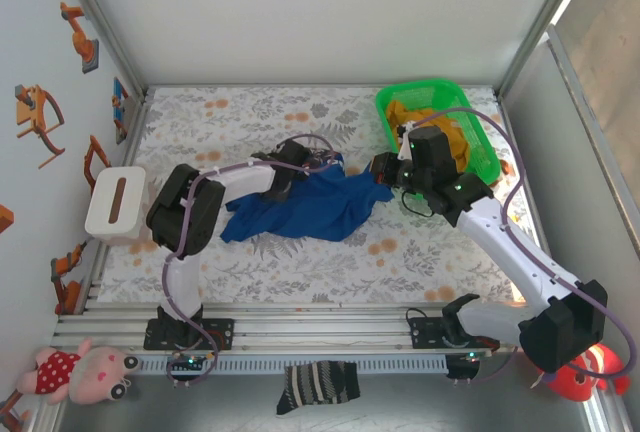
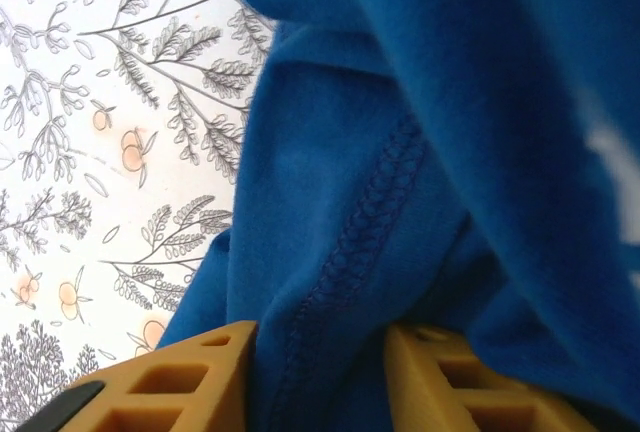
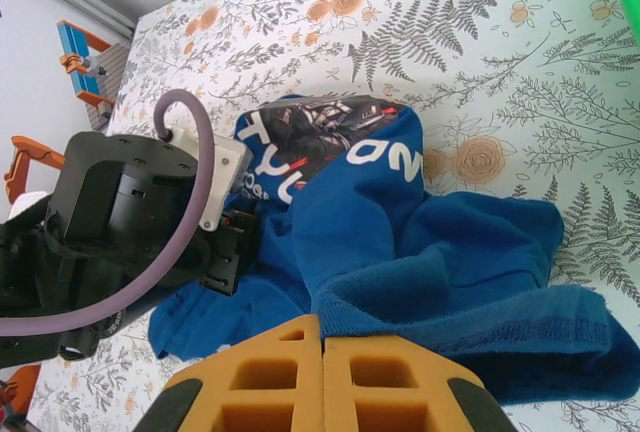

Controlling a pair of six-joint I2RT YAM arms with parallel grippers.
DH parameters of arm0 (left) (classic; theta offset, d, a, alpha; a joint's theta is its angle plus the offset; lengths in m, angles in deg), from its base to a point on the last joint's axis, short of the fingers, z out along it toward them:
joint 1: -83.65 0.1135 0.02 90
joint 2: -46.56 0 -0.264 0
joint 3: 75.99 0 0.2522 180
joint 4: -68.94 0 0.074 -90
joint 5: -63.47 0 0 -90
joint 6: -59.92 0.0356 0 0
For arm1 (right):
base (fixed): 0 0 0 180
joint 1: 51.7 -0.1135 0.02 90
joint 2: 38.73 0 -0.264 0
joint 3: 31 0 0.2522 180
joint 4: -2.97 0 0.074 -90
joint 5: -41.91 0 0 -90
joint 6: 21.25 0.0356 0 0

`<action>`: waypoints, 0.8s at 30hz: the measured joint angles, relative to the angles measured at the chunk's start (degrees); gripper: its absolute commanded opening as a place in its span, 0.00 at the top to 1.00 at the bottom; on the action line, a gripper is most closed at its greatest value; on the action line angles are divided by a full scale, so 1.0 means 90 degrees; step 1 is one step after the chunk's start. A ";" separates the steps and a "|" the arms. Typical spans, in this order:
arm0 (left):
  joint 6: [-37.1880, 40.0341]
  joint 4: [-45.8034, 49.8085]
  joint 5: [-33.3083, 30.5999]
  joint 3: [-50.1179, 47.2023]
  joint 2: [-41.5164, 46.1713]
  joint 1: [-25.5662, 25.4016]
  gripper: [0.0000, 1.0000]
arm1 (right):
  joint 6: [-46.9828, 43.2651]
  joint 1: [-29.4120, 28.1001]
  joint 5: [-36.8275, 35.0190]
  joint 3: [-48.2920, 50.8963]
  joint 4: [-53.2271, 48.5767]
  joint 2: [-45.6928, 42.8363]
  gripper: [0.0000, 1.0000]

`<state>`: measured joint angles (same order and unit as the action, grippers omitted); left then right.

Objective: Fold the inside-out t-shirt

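"Where is the blue t-shirt?"

"In 1 crumpled heap in the middle of the counter."

"What about the left gripper?"

"It is closing on a thick fold of the shirt between its fingers."

"And the right gripper?"

"Squeezed tight on the shirt's hem, near the green basket."

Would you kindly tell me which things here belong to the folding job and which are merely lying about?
Job in hand: blue t-shirt, left gripper, right gripper.
Lying about: green basket, mustard garment, white box, striped sock, pink plush toy.
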<state>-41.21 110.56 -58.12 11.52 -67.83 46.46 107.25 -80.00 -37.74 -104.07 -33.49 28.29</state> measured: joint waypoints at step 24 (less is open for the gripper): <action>-0.0124 0.0595 0.0508 0.0260 0.1498 0.0792 1.00 | -0.0119 0.0393 -0.0061 -0.0391 -0.0325 0.0002 1.00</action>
<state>-42.33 115.91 -53.55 13.86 -54.35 53.59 106.18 -76.46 -38.29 -107.59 -36.42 28.31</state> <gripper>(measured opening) 0.050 0.047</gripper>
